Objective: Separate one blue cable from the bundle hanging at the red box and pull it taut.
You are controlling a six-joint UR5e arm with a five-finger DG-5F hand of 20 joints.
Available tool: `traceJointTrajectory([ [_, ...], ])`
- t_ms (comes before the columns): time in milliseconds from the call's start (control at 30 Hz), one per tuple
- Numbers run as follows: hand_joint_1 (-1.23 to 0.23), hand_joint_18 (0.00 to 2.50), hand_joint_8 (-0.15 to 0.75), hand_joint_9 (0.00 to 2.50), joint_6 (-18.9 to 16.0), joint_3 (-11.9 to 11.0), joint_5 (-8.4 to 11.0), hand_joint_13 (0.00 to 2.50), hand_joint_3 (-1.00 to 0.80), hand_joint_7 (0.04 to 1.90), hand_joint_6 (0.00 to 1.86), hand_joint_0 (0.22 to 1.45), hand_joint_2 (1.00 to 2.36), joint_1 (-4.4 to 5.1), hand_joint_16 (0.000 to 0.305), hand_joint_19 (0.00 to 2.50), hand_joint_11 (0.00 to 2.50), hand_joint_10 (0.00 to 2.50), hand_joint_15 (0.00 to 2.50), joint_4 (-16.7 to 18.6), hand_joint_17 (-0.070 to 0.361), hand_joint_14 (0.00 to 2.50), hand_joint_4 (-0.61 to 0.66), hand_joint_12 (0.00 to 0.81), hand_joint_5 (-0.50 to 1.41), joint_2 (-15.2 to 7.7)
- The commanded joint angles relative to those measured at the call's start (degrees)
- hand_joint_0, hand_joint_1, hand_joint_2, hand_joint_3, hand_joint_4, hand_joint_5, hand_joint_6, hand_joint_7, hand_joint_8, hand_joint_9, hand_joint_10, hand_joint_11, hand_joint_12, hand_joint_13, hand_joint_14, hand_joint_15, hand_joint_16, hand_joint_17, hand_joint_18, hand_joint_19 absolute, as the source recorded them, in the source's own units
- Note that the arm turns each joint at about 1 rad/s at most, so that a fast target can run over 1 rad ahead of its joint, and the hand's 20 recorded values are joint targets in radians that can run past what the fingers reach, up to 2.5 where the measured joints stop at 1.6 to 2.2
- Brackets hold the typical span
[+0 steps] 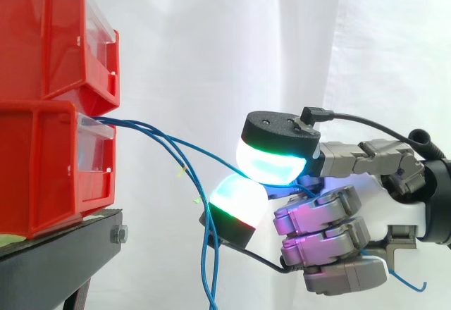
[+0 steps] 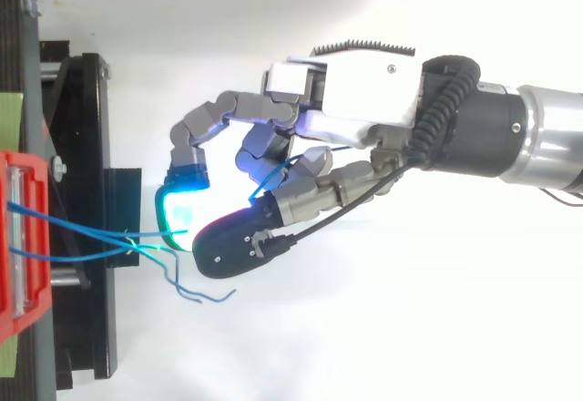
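Observation:
Several thin blue cables come out of the lower red bin at the left and hang down past the black stand. One blue cable leaves the bundle and runs nearly straight to the right, into my hand. It is pinched there between two glowing pads, and its loose end sticks out under the palm. From above, the hand reaches in from the right. The cables stretch from the red bin to the pads, with loose ends curling below.
A second red bin is stacked on the lower one. The black stand juts toward the hand. A white curtain hangs behind, with open space between bins and hand.

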State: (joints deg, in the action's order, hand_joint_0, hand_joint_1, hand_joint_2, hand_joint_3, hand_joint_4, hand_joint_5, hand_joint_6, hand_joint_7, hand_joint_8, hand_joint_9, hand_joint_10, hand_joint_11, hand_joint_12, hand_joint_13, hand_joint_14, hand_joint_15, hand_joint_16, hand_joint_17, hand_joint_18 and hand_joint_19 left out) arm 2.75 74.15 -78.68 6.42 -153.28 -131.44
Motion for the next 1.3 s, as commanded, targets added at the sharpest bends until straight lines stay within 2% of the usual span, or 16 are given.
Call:
traceJointTrajectory([
  [0,-0.77,1.50,0.316,1.04,-0.7,0.0,0.19,0.99,0.00,1.11,0.84,0.66,1.02,-0.09,0.047,1.41,1.47,1.83,1.44,-0.2,0.105,2.50,0.05,0.393,-0.17,0.0],
  [133,-0.77,1.50,0.316,1.04,-3.9,0.0,0.10,0.99,-0.01,1.11,0.84,0.67,1.02,-0.88,0.047,1.40,1.47,1.82,1.44,-3.2,0.105,2.50,0.05,0.389,-0.17,0.3],
  [200,-0.77,1.50,0.318,1.04,-6.1,0.0,0.10,0.99,-0.01,1.11,0.84,0.67,1.02,-1.06,0.047,1.41,1.46,1.83,1.45,-5.6,0.105,2.50,0.05,0.389,-0.17,0.6],
  [233,-0.77,1.50,0.316,1.04,-7.8,0.2,-0.16,0.99,-0.01,1.11,0.84,0.67,1.02,-1.23,0.047,1.40,1.47,1.82,1.45,-8.4,0.106,2.50,0.05,0.389,-0.17,1.1],
  [300,-0.77,1.50,0.319,1.04,-7.7,1.6,-0.16,0.99,-0.01,1.11,0.84,0.67,1.02,-1.23,0.047,1.40,1.47,1.83,1.45,-9.8,0.106,2.50,0.05,0.389,-0.17,2.1],
  [367,-0.77,1.50,0.309,1.04,-7.5,3.9,-0.16,0.99,-0.01,1.11,0.84,0.67,1.02,-1.14,0.046,1.40,1.46,1.83,1.45,-9.2,0.103,2.50,0.05,0.389,-0.17,3.3],
  [400,-0.77,1.50,0.316,1.04,-7.3,5.7,0.10,0.99,-0.01,1.11,0.84,0.67,1.02,-0.88,0.047,1.40,1.46,1.83,1.45,-7.5,0.105,2.50,0.05,0.392,-0.17,4.4],
  [433,-0.77,1.50,0.316,1.04,-7.3,5.7,0.10,0.99,-0.01,1.11,0.84,0.67,1.02,-0.88,0.046,1.40,1.48,1.82,1.45,-7.5,0.103,2.50,0.05,0.392,-0.17,4.4],
  [467,-0.77,1.50,0.311,1.04,-6.8,10.0,1.69,0.99,-0.01,1.11,0.84,0.67,1.02,-0.70,0.046,1.40,1.47,1.83,1.45,-1.7,0.104,2.50,0.05,0.389,-0.17,6.7],
  [567,-0.77,1.50,0.316,1.03,-6.9,12.1,3.80,0.99,-0.01,1.11,0.84,0.67,1.02,-0.88,0.047,1.40,1.45,1.83,1.45,2.2,0.106,2.50,0.05,0.389,-0.17,7.5],
  [700,-0.77,1.49,0.317,1.04,-6.6,12.1,3.80,1.00,-0.01,1.11,0.84,0.67,1.02,-0.97,0.046,1.41,1.46,1.83,1.46,0.9,0.103,2.50,0.05,0.389,-0.17,7.5],
  [767,-0.77,1.49,0.315,1.04,-6.5,12.1,3.80,1.00,-0.01,1.11,0.84,0.67,1.02,-0.70,0.047,1.40,1.48,1.82,1.46,0.3,0.105,2.50,0.05,0.389,-0.17,7.4],
  [1267,-0.77,1.49,0.308,1.03,-6.4,12.1,3.80,1.00,-0.01,1.12,0.84,0.67,1.02,-0.70,0.046,1.40,1.49,1.81,1.46,0.3,0.102,2.50,0.05,0.388,-0.17,7.4],
])
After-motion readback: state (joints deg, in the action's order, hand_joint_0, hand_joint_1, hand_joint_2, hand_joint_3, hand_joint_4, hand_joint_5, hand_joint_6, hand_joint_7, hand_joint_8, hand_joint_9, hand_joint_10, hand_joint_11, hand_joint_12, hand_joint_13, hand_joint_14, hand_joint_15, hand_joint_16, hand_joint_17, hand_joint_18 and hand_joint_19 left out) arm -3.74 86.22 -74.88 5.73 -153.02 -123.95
